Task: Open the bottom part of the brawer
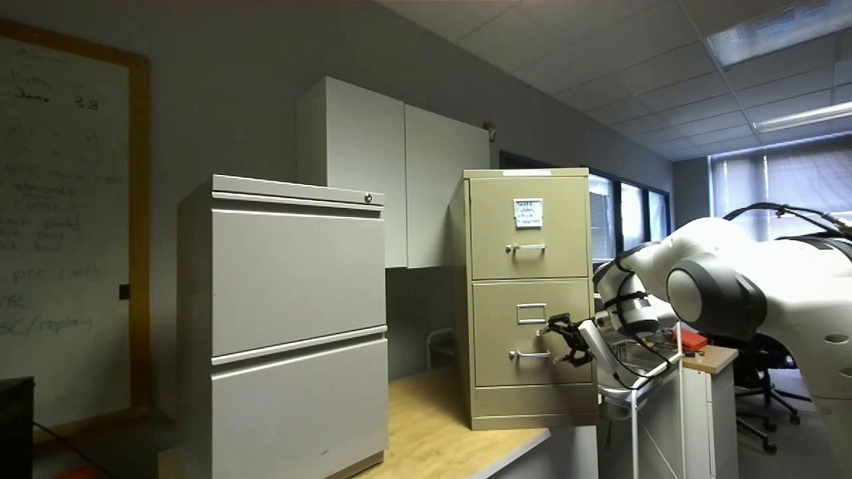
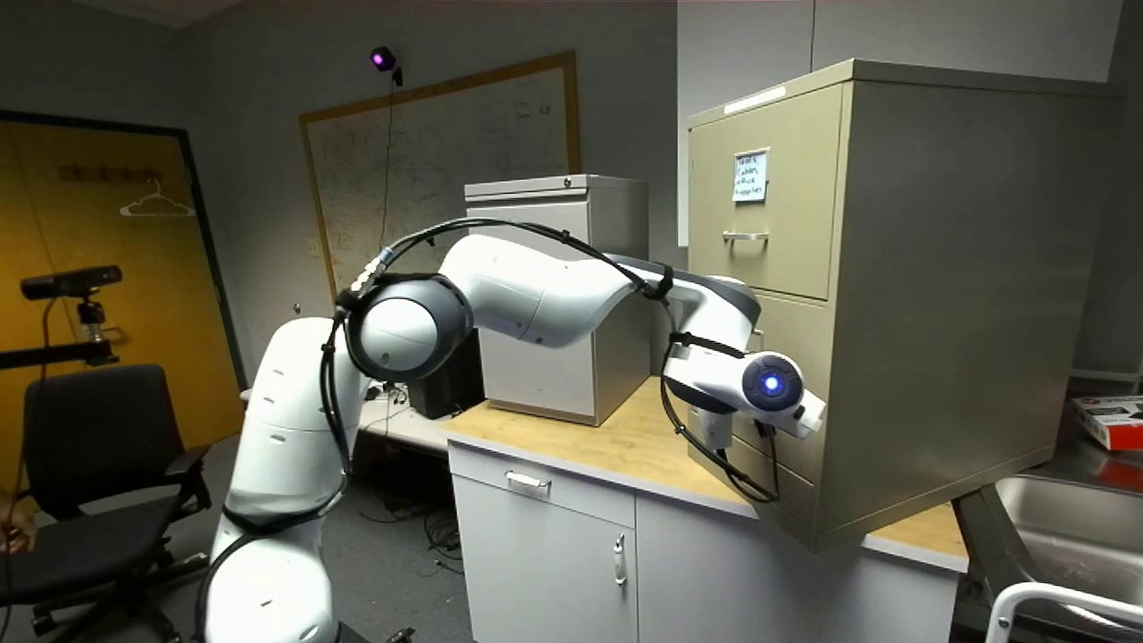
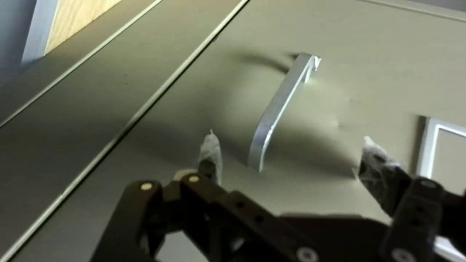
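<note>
My hand (image 3: 288, 135) is spread wide, its 2 fingers (image 3: 211, 149) apart near the handle (image 3: 279, 102) of the bottom drawer (image 1: 496, 332). It sits closed in the beige cabinet (image 1: 489, 286), which stands on the desk (image 1: 426, 409), right of the grey cabinet (image 1: 299, 286) in both exterior views.

grey wall (image 1: 226, 86) | wood-framed whiteboard (image 2: 473, 134) | yellow door (image 2: 98, 239) | black chair (image 2: 98, 438) | lit ceiling lamp (image 1: 805, 117)
</note>
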